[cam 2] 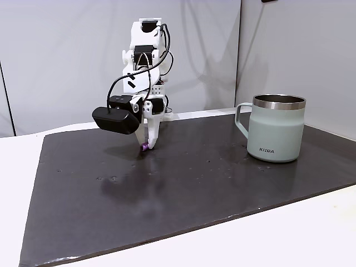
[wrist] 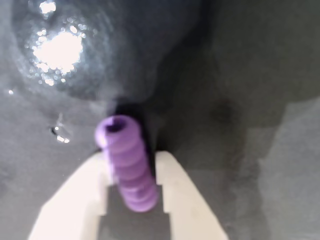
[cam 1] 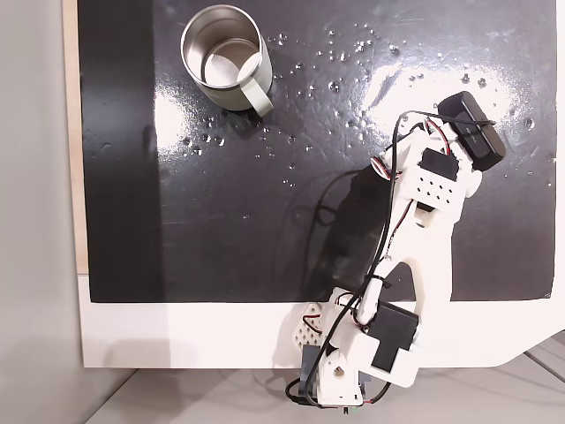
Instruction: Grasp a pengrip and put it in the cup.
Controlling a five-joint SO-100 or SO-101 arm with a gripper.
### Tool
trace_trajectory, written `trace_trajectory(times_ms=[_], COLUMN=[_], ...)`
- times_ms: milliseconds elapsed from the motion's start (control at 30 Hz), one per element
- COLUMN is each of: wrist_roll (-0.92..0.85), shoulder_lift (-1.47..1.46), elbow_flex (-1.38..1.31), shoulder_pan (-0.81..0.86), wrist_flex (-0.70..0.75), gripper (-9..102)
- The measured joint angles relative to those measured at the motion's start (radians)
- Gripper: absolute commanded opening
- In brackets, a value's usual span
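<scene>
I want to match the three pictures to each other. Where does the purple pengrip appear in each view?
A fixed view from above: I cannot make the pengrip out; the arm's wrist covers that spot.
A fixed view from the side: the pengrip is a small purple tip at the gripper, low over the black mat, left of the cup.
Wrist view: the pengrip sits centre, between the two white fingers.
Shared landmark: the black mat.

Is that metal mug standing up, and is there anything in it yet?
Upright and empty. The mug stands on its base on the dark mat, and from above its shiny inside shows bare metal only.
</scene>
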Motion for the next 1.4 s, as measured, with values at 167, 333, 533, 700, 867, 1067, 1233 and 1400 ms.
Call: trace_trajectory(times_ms=[167, 333, 533, 700, 867, 1067, 1233, 1400], wrist_roll=[0.021, 0.080, 0.175, 0.270, 0.396, 0.581, 0.712, 0.859], shoulder_lift=[-0.003, -0.005, -0.005, 0.018, 0.020, -0.021, -0.035, -0.084], elbow_flex=[-0.032, -0.130, -0.331, -0.451, -0.611, -0.890, -1.031, -1.181], shoulder_pan=[-0.002, -0.018, -0.063, -0.127, -0.204, -0.316, -0.416, -0.486], wrist_flex=[0.041, 0.141, 0.342, 0.480, 0.626, 0.805, 0.842, 0.842], gripper=[0, 0, 0, 0, 0, 0, 0, 0])
